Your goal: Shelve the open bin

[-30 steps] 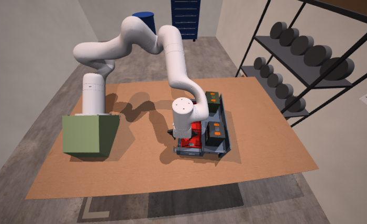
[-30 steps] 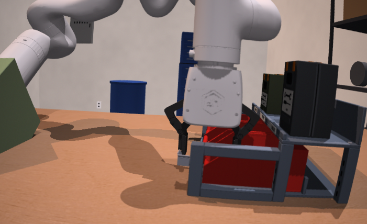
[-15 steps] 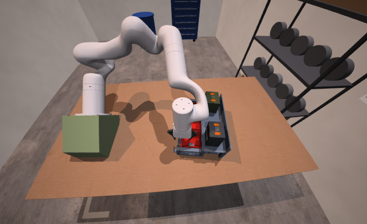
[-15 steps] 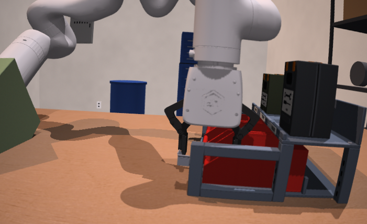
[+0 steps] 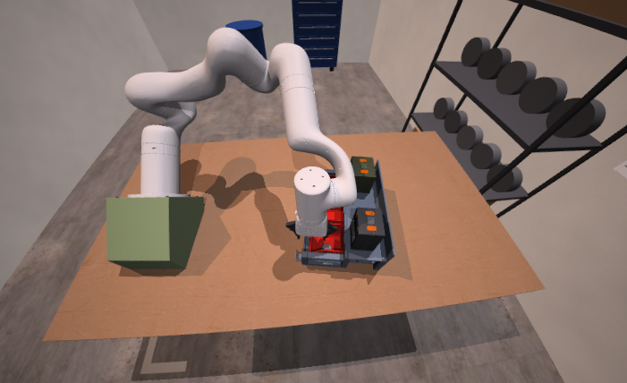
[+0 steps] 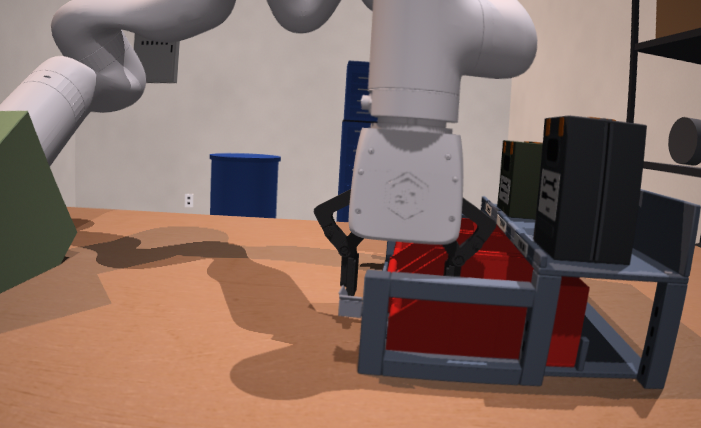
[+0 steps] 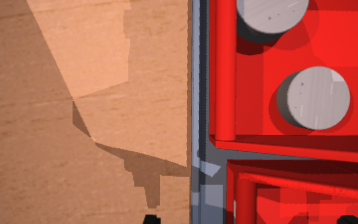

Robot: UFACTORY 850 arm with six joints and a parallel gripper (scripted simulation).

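Red bin sits inside the low grey shelf on the bench, w/ more red beside it to the right. In the wrist view a red bin holds two grey round parts, and its left wall touches the shelf's grey edge. Pincer hangs right above, spread wide and holding nothing; left finger is outside the shelf's left post, right finger is over the red. Two dark boxes stand on the shelf's top board. Green block under the arm's base is well apart, left. Blue barrel is far back.
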